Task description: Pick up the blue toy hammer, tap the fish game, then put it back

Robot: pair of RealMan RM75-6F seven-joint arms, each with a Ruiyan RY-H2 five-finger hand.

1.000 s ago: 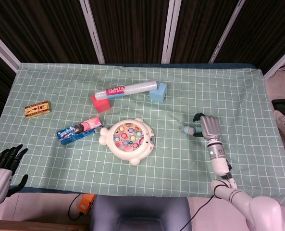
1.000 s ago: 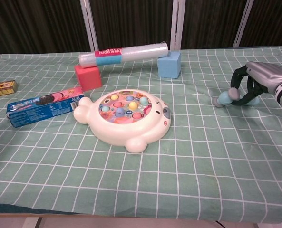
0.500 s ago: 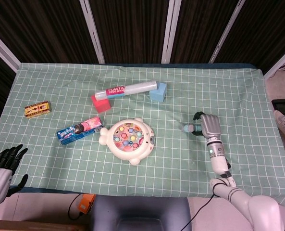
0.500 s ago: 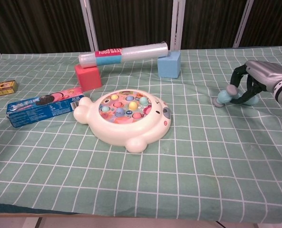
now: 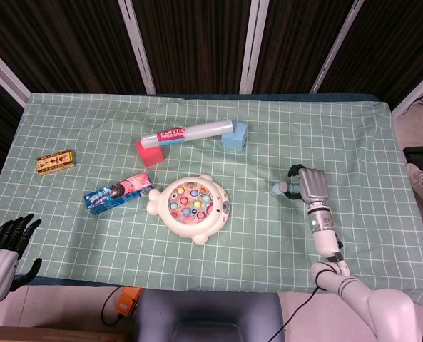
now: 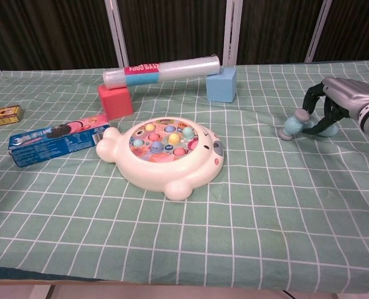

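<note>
Blue plastic hammer lying right of the table's middle, gripped by curling fingers of the right hand; rounded white fish game sitting mid-table; left hand hanging off the near-left corner, fingers spread.

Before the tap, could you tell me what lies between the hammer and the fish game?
Nothing: only bare checked tablecloth separates the blue toy hammer, held in the right hand, from the fish game, clearest in the chest view.
</note>
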